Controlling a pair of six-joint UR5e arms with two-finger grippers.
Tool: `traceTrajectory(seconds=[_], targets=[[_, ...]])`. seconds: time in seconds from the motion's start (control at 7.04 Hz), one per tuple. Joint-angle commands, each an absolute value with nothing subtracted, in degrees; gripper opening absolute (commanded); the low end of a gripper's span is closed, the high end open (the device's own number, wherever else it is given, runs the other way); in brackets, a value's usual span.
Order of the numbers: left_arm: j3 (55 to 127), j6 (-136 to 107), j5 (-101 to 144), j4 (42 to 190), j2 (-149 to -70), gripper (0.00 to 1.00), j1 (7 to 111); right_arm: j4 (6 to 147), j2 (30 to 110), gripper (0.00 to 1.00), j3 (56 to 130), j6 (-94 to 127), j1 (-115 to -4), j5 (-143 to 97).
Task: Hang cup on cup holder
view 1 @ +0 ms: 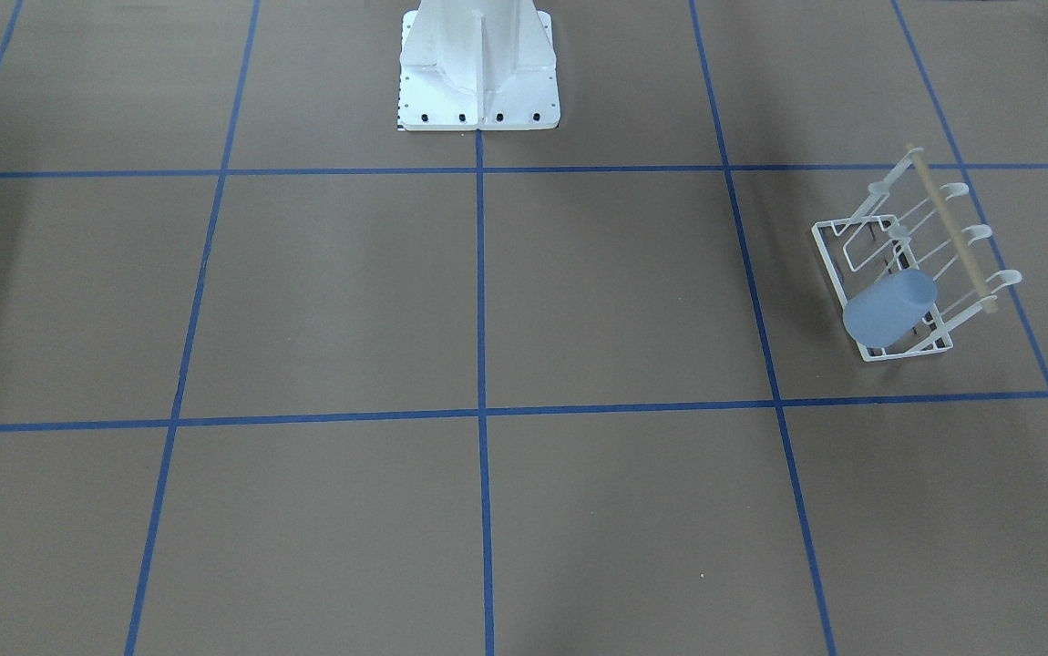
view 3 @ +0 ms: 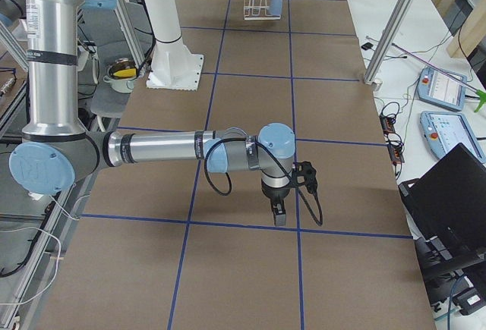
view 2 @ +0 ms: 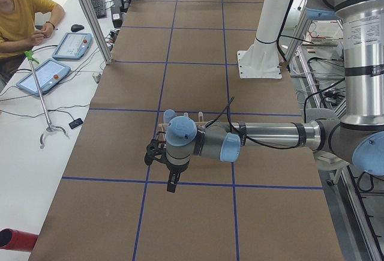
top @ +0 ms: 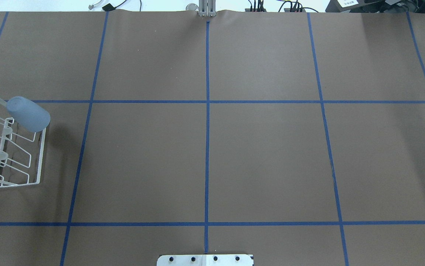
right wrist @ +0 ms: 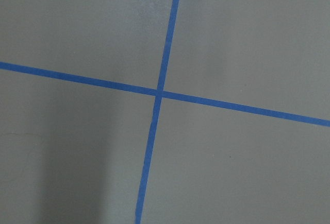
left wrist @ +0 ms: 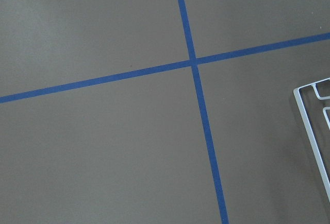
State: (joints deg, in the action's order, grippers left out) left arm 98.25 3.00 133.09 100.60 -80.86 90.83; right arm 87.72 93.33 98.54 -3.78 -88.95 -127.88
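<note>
The pale blue cup (view 1: 888, 308) sits tilted over a prong at one end of the white wire cup holder (view 1: 949, 228). Both show in the overhead view at the left edge, the cup (top: 27, 113) on the cup holder (top: 42, 155), and far off in the exterior right view (view 3: 276, 1). A corner of the cup holder (left wrist: 305, 117) shows in the left wrist view. My left gripper (view 2: 172, 183) hangs above the table beside the holder, clear of the cup. My right gripper (view 3: 279, 215) hangs over a tape crossing, far from the holder. I cannot tell whether either is open or shut.
The brown table (top: 264, 155) carries a grid of blue tape lines. The white robot base (view 1: 478, 73) stands at the table's middle edge. An operator (view 2: 18, 21) sits at a side desk with tablets. A laptop (view 3: 448, 193) stands beside the table.
</note>
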Motion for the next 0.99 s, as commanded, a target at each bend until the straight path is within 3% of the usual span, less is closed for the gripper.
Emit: traceTrajectory(seconds=[0.0, 0.85], targets=[[98.4, 2.8, 132.9, 100.8, -80.8, 0.99, 91.0, 87.5, 93.3, 1.00, 98.3, -3.9, -88.9, -127.9], [98.4, 2.8, 132.3, 100.6, -80.4, 0.99, 90.9, 87.5, 93.4, 1.00, 97.7, -3.9, -88.9, -127.8]])
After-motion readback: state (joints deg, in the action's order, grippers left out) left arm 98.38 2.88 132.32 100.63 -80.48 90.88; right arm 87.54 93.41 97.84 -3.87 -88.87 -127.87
